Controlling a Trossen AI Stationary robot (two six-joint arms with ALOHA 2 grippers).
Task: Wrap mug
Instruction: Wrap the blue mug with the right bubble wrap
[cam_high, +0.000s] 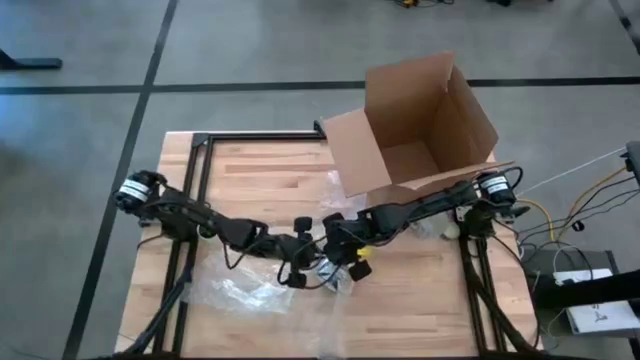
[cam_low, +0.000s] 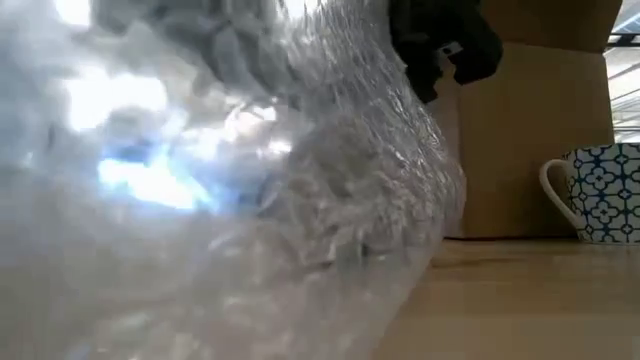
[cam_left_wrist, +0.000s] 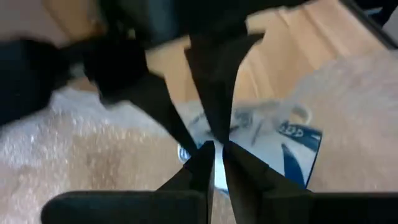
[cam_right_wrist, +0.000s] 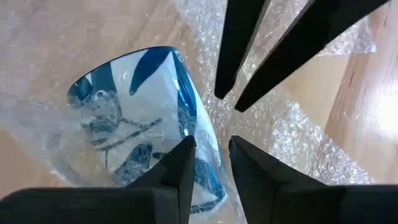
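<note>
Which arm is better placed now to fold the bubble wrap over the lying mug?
Probably the right. The right gripper sits directly at the mug, which lies on the bubble wrap. The left gripper is also close, so the difference is small.

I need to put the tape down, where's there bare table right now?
Bare wood lies on the table left of the box, behind the left arm. The front middle is crowded: both grippers meet over the mug on the bubble wrap. A second mug sits beside the box.
</note>
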